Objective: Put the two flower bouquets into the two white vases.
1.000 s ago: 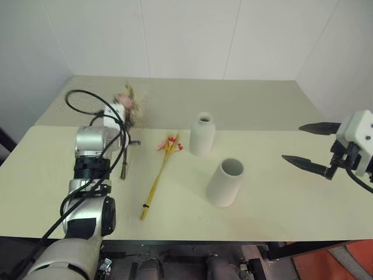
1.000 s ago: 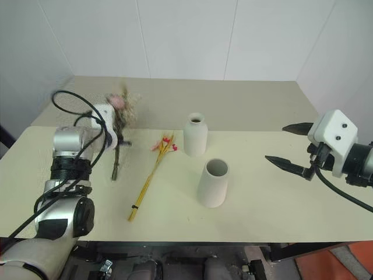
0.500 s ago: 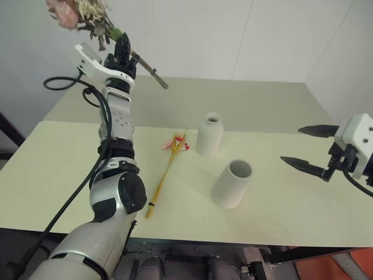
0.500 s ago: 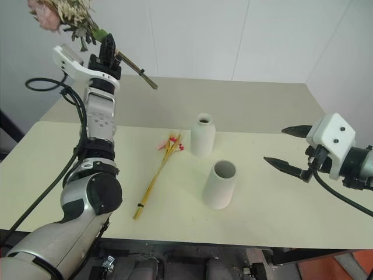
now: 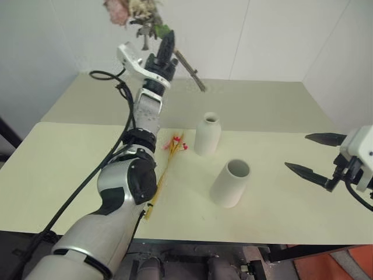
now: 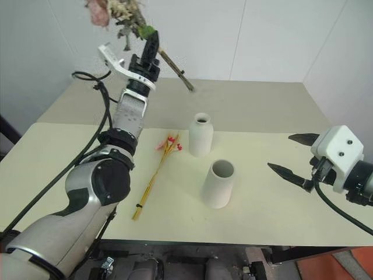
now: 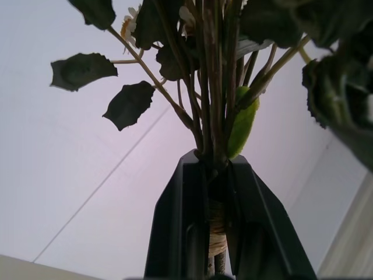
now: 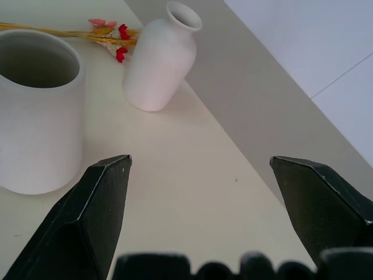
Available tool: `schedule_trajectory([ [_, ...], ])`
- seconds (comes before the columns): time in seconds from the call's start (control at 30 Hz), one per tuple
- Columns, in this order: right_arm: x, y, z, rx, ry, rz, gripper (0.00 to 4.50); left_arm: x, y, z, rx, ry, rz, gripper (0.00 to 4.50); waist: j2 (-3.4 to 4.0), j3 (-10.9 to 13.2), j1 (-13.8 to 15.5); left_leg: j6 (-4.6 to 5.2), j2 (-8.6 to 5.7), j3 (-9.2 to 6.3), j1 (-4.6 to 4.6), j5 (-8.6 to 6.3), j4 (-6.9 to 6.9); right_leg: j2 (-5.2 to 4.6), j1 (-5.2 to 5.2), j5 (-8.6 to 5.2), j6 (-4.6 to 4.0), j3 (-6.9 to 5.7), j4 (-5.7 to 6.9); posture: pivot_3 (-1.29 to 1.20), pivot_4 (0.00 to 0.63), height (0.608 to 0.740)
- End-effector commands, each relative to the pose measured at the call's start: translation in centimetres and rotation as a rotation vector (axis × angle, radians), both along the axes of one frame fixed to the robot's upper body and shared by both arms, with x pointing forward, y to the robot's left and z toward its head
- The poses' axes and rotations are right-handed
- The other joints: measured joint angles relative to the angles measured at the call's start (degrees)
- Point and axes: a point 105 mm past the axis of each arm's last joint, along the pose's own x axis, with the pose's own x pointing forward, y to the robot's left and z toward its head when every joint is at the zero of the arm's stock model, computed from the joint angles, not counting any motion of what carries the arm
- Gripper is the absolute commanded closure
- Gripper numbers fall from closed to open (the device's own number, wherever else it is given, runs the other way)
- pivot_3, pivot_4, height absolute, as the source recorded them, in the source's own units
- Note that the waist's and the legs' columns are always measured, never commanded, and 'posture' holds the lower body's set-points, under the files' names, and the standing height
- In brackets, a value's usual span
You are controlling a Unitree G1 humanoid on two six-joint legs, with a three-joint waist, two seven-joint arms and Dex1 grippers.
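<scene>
- On the pale table (image 5: 70, 169) stand two white vases, both upright and empty, and one of the two bouquets lies flat.
- Nearest is the wide-mouthed vase (image 5: 231, 184), right of the table's centre.
- Off to its right hangs the right gripper (image 5: 316, 156), its two black fingers spread wide with nothing between them, well apart from both vases.
- Left of the wide vase lies the slim bunch of yellow stalks (image 5: 166, 169), cut ends toward the near edge, red-pink blooms at the far end.
- Just beyond, near those blooms, stands the bottle-shaped vase (image 5: 207, 135).
- Farthest and high above the table, the left gripper (image 5: 168, 42) is clamped tight on the dark stems of the dried rose bunch (image 5: 135, 10); pink flower heads point up and left, stem ends slant down to the right.
</scene>
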Motion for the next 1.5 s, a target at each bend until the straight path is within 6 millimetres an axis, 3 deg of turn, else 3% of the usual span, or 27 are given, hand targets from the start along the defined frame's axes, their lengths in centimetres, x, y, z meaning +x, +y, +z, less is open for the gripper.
schedule_trajectory([
  [0.03,-0.3,-0.2,1.0,-0.003,-0.044,-0.024,0.00,-0.5,-1.0,-0.8,0.072,-0.047,-0.006,4.40,0.00,0.0,0.0,0.00,0.00,0.00,0.01,0.00,0.00,0.00,0.01,0.00,0.00,0.00,0.00,0.00,0.150,0.740],
  [0.3,-0.5,-0.3,1.4,-0.019,-0.046,-0.027,0.00,-0.4,-1.6,-2.8,0.125,-0.026,0.001,4.40,0.00,0.0,0.1,0.01,0.00,-0.01,-0.01,0.00,0.00,0.01,-0.01,0.01,-0.01,0.01,0.01,0.00,0.150,0.740],
  [0.57,-0.8,-0.9,1.2,-0.029,-0.038,-0.054,0.00,-0.7,-2.9,-3.3,0.130,-0.025,-0.049,4.40,0.00,0.0,0.2,0.00,0.00,-0.01,-0.02,0.00,0.01,0.01,-0.01,0.01,0.00,0.01,0.01,0.00,0.150,0.740],
  [0.87,-1.0,-1.0,1.2,-0.024,-0.047,-0.065,0.00,-1.6,-5.0,-4.3,0.328,-0.112,-0.045,4.40,0.00,0.0,0.1,0.00,0.00,-0.01,0.00,0.00,0.01,0.01,0.00,0.01,-0.01,0.01,0.02,0.00,0.150,0.740],
  [1.13,-0.9,-0.9,1.0,-0.015,-0.049,-0.066,0.00,-1.8,-5.7,-4.8,0.416,-0.146,-0.027,4.40,0.00,0.0,0.1,0.00,0.00,-0.01,0.00,0.00,0.01,0.01,0.00,0.01,-0.01,0.02,0.01,0.00,0.150,0.740],
  [1.37,-0.7,-1.0,1.0,0.008,-0.054,-0.065,0.00,-2.4,-7.4,-6.8,0.642,-0.198,-0.043,4.40,0.00,0.0,0.1,0.00,0.00,-0.01,0.00,0.00,0.01,0.01,0.00,0.01,-0.01,0.02,0.01,0.00,0.150,0.740],
  [1.5,-0.7,-1.2,1.0,0.002,-0.058,-0.076,0.00,-2.0,-7.5,-7.5,0.679,-0.155,-0.042,3.16,0.00,0.0,0.1,0.01,0.00,-0.01,0.00,0.00,0.01,0.01,-0.01,0.01,-0.01,0.02,0.02,0.00,0.150,0.740],
])
